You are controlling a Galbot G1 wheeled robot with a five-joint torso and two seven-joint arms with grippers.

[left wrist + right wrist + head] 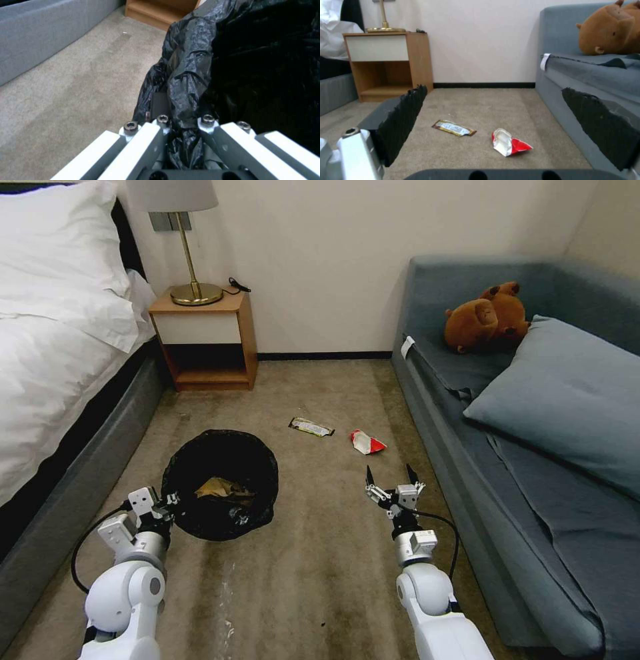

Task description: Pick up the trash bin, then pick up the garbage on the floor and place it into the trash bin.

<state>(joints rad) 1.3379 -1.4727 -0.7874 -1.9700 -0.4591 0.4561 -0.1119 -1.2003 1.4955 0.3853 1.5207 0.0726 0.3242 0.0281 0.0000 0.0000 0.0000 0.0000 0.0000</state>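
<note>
The trash bin (220,483) serves as the landmark, standing on the carpet (313,573) between the bed (47,380) and the sofa (533,447). At its left rim the left gripper (165,505) is pinched onto the bin's edge through the black bag (190,75); the left wrist view shows the crinkled plastic bunched between the closed jaws. The bin looks light and stiff enough to carry by its rim, though the liner is thin and slick, so a hold on plastic alone could slip or tear; the bite should include the hard rim beneath.

Inside the bin lies crumpled brown paper (223,488), with something dark and shiny beside it that I cannot identify.

To the right of the bin and a little beyond it, the flat brown-yellow snack wrapper (311,427) lies on the carpet. It is limp and almost weightless, lying so flat that an edge would be the place to nip it. Further right, the red-white wrapper (367,442) sits crumpled, its raised folds offering an easier pinch.

Right of the bin and nearer than both wrappers, the right gripper (393,475) hovers with its fingers spread wide and nothing between them, pointing towards the red-white wrapper. Two pieces therefore appear left to collect.
</note>
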